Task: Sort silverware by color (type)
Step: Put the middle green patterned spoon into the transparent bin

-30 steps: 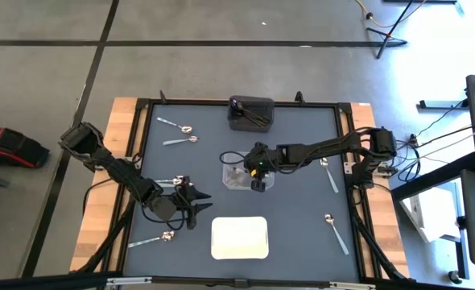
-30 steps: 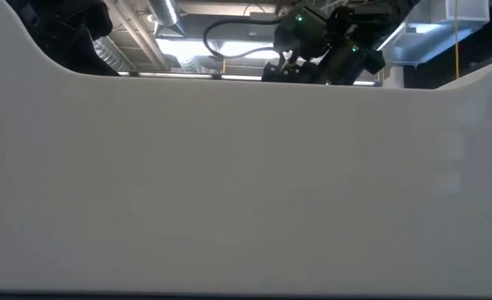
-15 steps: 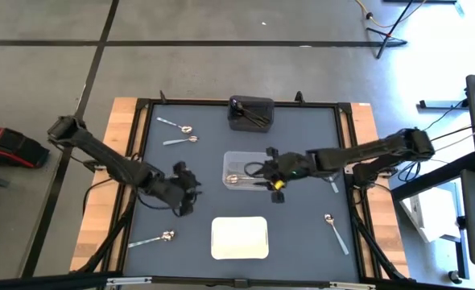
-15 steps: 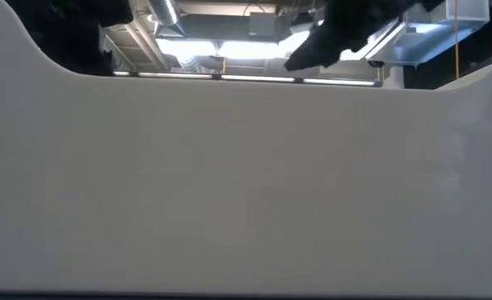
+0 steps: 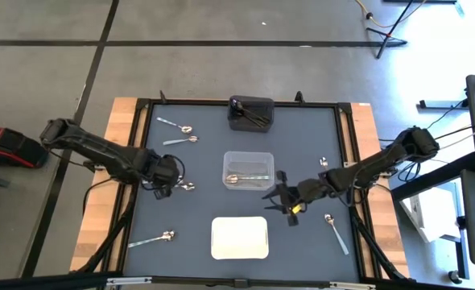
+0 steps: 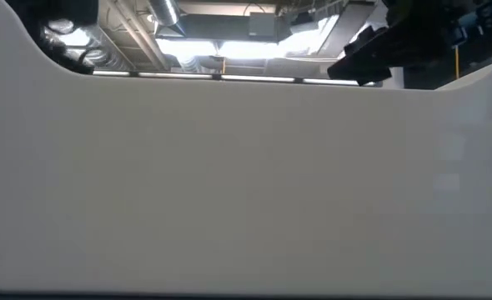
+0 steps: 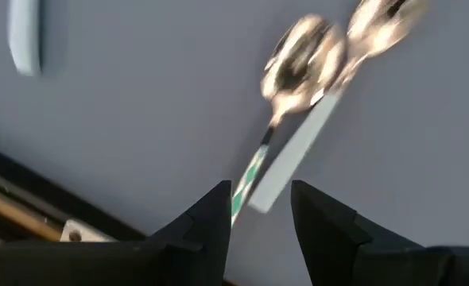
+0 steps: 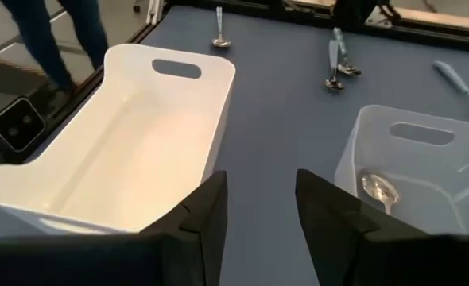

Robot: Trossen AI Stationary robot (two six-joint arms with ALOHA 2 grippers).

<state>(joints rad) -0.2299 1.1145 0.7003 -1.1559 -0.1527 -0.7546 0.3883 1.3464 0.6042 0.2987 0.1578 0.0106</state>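
Observation:
My left gripper (image 5: pixel 173 182) is open, low over the mat on the table's left. Two silver spoons (image 5: pixel 187 187) lie side by side just ahead of it. In the left wrist view the ends of their handles (image 7: pixel 254 191) sit in the gap between my fingers (image 7: pixel 215 208), bowls (image 7: pixel 302 59) pointing away. My right gripper (image 5: pixel 281 196) is open and holds nothing, between the clear tray (image 5: pixel 248 169) and the white tray (image 5: pixel 240 238). One silver spoon (image 8: pixel 380 191) lies in the clear tray. Dark spoons (image 5: pixel 256 118) lie in the black tray (image 5: pixel 251 111).
Loose spoons lie on the mat: two far left (image 5: pixel 179 134), one near left (image 5: pixel 151 239), one near right (image 5: pixel 334 232), one right (image 5: pixel 324 162). The low view is filled by the white tray's wall (image 6: pixel 246 183). A person's legs (image 8: pixel 48 32) stand beyond the table.
My right gripper has drawn back from over the clear tray toward the table's near right, and a silver spoon now lies in that tray. My left gripper has moved toward the far left, up to the handle ends of the two spoons.

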